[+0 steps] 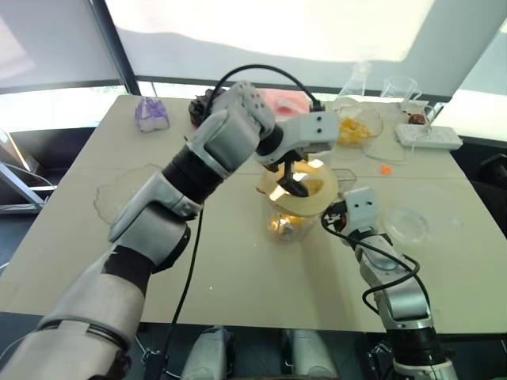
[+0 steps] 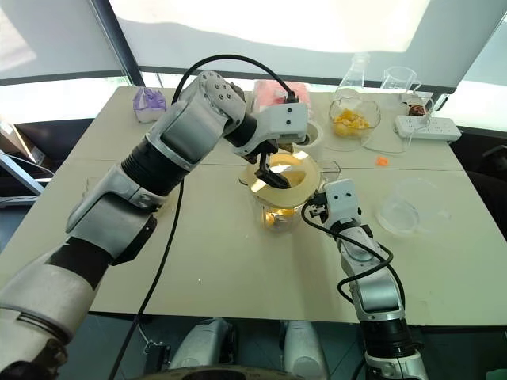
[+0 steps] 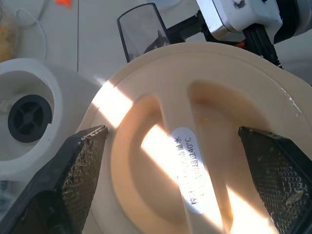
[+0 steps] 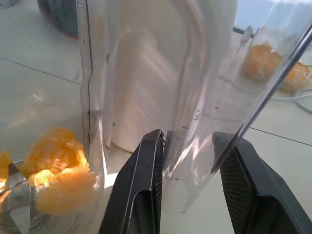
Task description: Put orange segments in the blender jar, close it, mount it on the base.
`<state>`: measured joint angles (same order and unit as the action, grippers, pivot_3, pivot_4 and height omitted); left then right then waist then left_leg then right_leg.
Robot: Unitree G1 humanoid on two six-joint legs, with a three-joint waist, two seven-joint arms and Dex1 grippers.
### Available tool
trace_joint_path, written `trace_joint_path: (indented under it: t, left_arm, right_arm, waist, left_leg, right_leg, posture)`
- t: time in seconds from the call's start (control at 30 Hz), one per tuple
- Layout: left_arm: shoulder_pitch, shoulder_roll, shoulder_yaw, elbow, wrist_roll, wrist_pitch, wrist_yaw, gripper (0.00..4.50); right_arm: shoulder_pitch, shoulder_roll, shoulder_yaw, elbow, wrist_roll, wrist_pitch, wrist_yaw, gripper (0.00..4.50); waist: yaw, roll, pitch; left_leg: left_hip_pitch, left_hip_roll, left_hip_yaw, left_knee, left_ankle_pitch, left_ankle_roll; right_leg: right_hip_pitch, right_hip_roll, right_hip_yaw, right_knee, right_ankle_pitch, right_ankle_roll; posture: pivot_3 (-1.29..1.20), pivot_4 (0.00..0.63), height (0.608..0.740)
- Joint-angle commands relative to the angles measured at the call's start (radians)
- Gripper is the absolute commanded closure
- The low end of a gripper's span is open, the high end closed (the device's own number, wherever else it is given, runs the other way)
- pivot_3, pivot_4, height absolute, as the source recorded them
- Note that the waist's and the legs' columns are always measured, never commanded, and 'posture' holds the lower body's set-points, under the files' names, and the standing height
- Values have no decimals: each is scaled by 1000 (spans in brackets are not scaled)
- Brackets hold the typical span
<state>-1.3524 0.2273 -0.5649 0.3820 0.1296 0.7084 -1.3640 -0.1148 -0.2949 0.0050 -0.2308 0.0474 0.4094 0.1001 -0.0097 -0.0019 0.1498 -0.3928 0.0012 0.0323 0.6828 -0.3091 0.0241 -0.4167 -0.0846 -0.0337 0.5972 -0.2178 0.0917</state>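
The blender jar [image 1: 291, 224] stands mid-table with orange segments [image 4: 58, 170] lying at its bladed bottom. A flat cream lid [image 3: 204, 97] rests on its rim. Just above the lid hangs my left gripper [image 3: 171, 130], open, its fingers spread wide on either side of the lid's ridge and touching nothing. My right gripper [image 4: 187, 134] comes in level from the near right and is shut on the jar's clear side handle [image 4: 195, 97]. The cream-white base [image 3: 29, 117] with its dark socket stands right behind the jar. More orange segments fill a scalloped glass bowl [image 1: 352, 131] at the back right.
A power strip [image 1: 428, 136], a beaker [image 1: 400, 91] and a flask [image 1: 358, 79] line the back right. A clear shallow dish [image 1: 404, 224] lies right of my right arm, a small orange bit [image 1: 386, 168] beyond it. A purple item [image 1: 150, 113] sits back left.
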Motion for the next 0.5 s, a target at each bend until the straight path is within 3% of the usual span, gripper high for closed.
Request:
trace_joint_path:
  t: [0.03,0.27,0.5]
  left_arm:
    - [-32,-27,-9,37,-25,-33,-35,32]
    - [-136,-78,64,133,-47,-90,6,32]
    - [-108,-53,50,130,5,-257,67,32]
  right_arm:
    - [-11,-18,-46,20,-36,-4,-24,2878]
    - [-2,-13,-39,32,-41,-14,-21,2878]
    - [-1,-8,-32,32,-49,-16,-23,2878]
  waist:
    - [1,-1,1]
    - [2,0,3]
    - [2,0,3]
  left_leg:
    - [-1,0,0,0,0,0]
    - [-13,-2,1,1,0,0]
    - [-14,-2,1,1,0,0]
  right_leg:
    - [-1,1,0,0,0,0]
    - [-13,2,1,2,0,2]
    - [-14,2,1,2,-1,5]
  posture:
    - [0,150,740]
    - [0,150,740]
    - [0,150,740]
